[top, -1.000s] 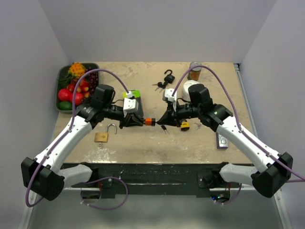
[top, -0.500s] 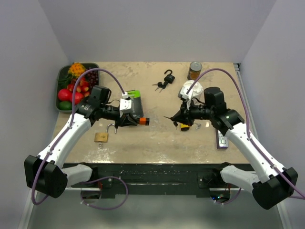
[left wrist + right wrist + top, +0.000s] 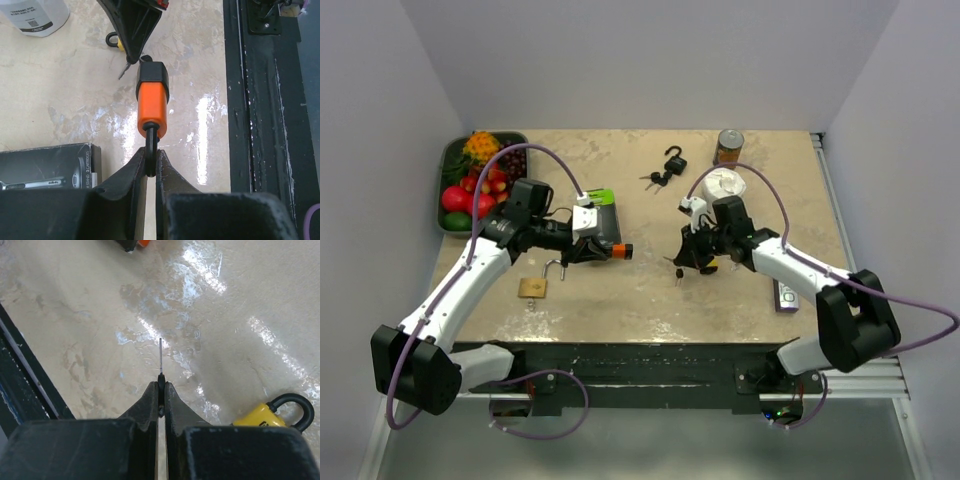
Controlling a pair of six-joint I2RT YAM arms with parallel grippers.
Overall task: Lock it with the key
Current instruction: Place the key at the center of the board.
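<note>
Top external view: the left pincer (image 3: 608,252) is closed on the black shackle of the orange padlock (image 3: 623,251), with the padlock body projecting to the right. The right pincer (image 3: 682,264) is closed on a thin key (image 3: 160,356), whose blade projects forward past the fingertips. Key and orange padlock are apart and face each other across a strip of table (image 3: 620,310). In the left wrist view the shackle sits pinched between the fingertips, and the right pincer appears just beyond the padlock's black end. A yellow padlock (image 3: 709,265) lies just right of the right pincer. A brass padlock (image 3: 532,287) with its shackle raised lies near the left arm, on the near side. A razor box (image 3: 601,222) lies just beyond the left pincer. Farther back are a black padlock (image 3: 675,161) with a key bunch (image 3: 654,180) beside it, a white container (image 3: 725,183) and a tin can (image 3: 728,147). A fruit tray (image 3: 452,160) occupies the far left corner. A small grey device (image 3: 785,295) lies near the right edge. The table surface is beige, mottled and glossy, with a black rail along its near edge. Plain pale walls enclose the left, far and right sides.
</note>
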